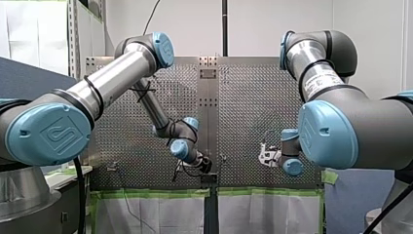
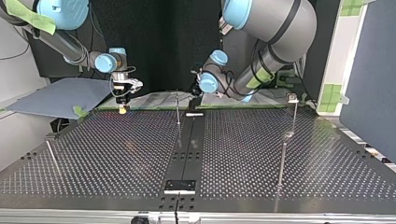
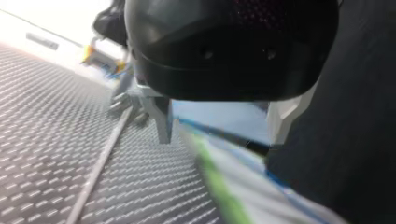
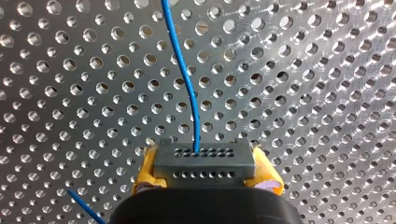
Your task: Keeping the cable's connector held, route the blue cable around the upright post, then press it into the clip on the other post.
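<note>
In the right wrist view my right gripper (image 4: 206,170) is shut on a grey connector (image 4: 203,156), held between yellow pads (image 4: 147,169). The blue cable (image 4: 184,70) runs from the connector out over the perforated table. In the top view that gripper (image 2: 122,106) hangs at the table's far edge, left of the thin upright post (image 2: 177,109). The post with the clip (image 2: 293,99) stands at the far right. My left gripper (image 3: 222,135) is open with nothing between its metal fingers (image 3: 163,123). It sits by the far edge, beside the upright post (image 2: 196,99).
A shorter rod (image 2: 282,163) stands in front of the clip post, and a leaning rod (image 2: 52,156) is at the top view's left. A black strip (image 2: 187,149) runs down the table's middle. A second stretch of blue cable (image 4: 84,205) lies beside my right gripper.
</note>
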You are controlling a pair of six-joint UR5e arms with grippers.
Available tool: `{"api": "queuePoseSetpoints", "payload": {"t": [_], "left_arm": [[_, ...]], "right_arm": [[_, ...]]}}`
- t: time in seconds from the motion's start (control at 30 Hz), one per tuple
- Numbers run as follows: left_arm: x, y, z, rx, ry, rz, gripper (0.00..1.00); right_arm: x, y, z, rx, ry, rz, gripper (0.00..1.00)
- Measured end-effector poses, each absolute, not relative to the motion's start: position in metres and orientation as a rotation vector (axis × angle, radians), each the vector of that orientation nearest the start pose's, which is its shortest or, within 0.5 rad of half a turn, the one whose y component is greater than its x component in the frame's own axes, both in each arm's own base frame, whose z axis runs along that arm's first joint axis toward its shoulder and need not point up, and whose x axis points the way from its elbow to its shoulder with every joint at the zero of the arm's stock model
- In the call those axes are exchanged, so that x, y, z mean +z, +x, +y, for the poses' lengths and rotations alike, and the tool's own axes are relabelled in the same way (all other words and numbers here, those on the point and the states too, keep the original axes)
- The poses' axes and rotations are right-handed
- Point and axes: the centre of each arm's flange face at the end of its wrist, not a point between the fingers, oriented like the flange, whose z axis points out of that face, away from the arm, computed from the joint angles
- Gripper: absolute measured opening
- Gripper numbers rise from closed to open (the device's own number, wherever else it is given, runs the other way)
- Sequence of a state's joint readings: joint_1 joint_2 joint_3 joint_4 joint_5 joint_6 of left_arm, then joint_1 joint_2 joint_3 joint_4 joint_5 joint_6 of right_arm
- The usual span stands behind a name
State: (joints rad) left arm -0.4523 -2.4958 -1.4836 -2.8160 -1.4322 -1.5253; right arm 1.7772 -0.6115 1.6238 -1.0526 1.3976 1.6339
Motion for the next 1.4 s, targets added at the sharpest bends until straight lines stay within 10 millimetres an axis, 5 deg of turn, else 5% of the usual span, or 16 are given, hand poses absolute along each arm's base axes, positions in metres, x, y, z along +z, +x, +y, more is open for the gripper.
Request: {"api": "queuePoseSetpoints", "payload": {"t": [0.27,0.63,1.4], "left_arm": [[-0.022,0.49,-0.407,-0.427,0.629,2.032,1.0],[0.008,0.5,-0.423,-0.494,0.552,1.925,1.0],[0.011,0.487,-0.443,-0.538,0.55,1.905,1.0]], "right_arm": [[-0.022,0.282,-0.613,1.546,1.432,-1.031,0.0],[-0.022,0.282,-0.613,1.546,1.433,-1.031,0.0],[-0.022,0.283,-0.613,1.55,1.433,-1.035,0.0]]}}
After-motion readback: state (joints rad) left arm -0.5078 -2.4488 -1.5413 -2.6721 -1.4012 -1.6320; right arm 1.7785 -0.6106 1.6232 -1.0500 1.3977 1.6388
